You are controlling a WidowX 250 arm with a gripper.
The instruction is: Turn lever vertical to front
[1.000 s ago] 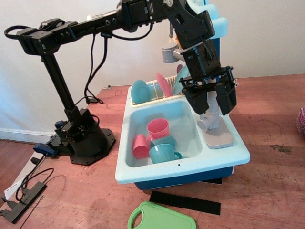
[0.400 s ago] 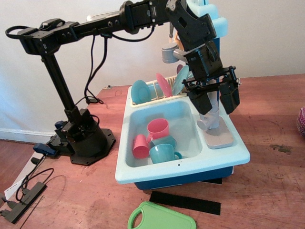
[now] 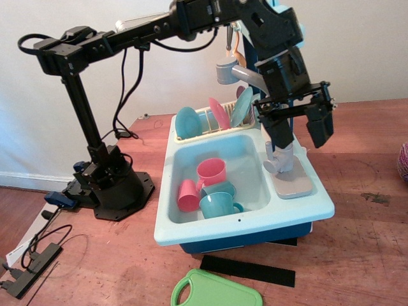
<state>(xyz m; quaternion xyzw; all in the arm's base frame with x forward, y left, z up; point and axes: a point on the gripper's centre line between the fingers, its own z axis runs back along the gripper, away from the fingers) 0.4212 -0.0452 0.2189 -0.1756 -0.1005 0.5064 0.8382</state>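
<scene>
Green cutting board (image 3: 217,292) nearest, flat matte plastic. Then the light-blue sink (image 3: 191,226), glossy cups (image 3: 213,188) in the basin. The lever (image 3: 273,166), a stubby rounded grey plastic nub, juts from the tap's foot toward the basin. My gripper (image 3: 299,131) hangs just above it, jaws spread wide, holding nothing.

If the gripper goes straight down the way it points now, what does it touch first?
Probably the short grey plastic lever at the tap's foot, below the open black gripper, or the grey base plate; depth is unclear from this view.
</scene>
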